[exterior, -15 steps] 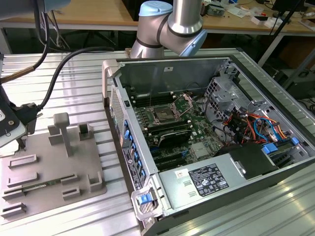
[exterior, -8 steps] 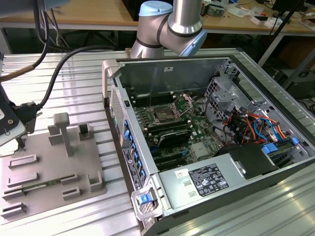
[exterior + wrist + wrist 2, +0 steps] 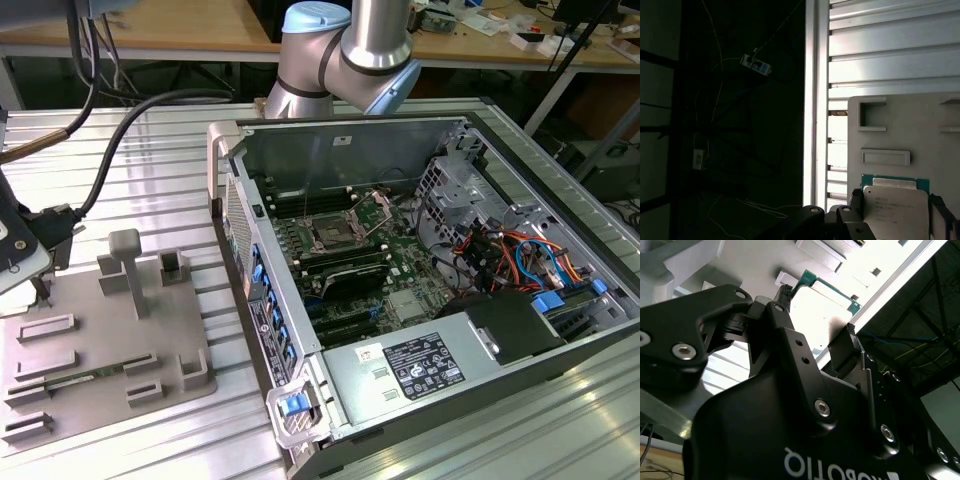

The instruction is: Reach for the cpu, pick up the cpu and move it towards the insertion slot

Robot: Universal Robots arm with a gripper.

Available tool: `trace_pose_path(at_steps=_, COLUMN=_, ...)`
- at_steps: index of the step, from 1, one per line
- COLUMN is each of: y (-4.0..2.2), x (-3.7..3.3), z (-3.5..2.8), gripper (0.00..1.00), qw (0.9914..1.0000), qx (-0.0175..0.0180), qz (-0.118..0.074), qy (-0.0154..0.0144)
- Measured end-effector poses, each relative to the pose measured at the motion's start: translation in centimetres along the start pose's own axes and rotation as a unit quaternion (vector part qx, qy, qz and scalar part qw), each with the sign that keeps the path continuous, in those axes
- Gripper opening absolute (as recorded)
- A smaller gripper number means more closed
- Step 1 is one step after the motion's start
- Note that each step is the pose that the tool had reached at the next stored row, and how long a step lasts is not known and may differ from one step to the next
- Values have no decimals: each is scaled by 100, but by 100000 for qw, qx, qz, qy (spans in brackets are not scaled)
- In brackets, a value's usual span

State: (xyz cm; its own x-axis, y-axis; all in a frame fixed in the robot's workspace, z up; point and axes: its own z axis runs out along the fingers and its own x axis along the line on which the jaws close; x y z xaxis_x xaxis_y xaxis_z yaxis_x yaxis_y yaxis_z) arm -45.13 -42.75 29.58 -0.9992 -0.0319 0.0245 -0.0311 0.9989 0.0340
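The cpu point(image 3: 896, 212) point(image 3: 822, 322) is seen flat, silvery lid facing the cameras, green rim showing along one side. It is square, so no long axis is given. In the first wrist view its edges run parallel to the edges of the grey tray point(image 3: 920, 107).

The gripper point(image 3: 897, 200) point(image 3: 817, 312) is closed on the cpu. One finger point(image 3: 856, 200) point(image 3: 784, 292) is pressed against one edge and its mate against the opposite edge, so the chip is pinched between them.

The cpu is held over the grey tray, just beside a narrow rectangular recess point(image 3: 885, 157). It is lifted clear of the tray.

The tray is placed on the slatted metal table point(image 3: 890, 50), near the table's edge.

In the exterior view the tray point(image 3: 100, 345) is at the exterior view's left. The insertion slot point(image 3: 329, 236) is inside the open computer case point(image 3: 420, 370) at the exterior view's right, well apart from the tray. The arm point(image 3: 350, 50) is seen at the far side of the case.
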Motion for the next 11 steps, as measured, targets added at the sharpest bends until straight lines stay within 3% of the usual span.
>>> trace_pose_path(at_steps=11, y=0, x=0, z=-2, gripper=55, qw=100000, qx=-62, qz=-1, qy=3)
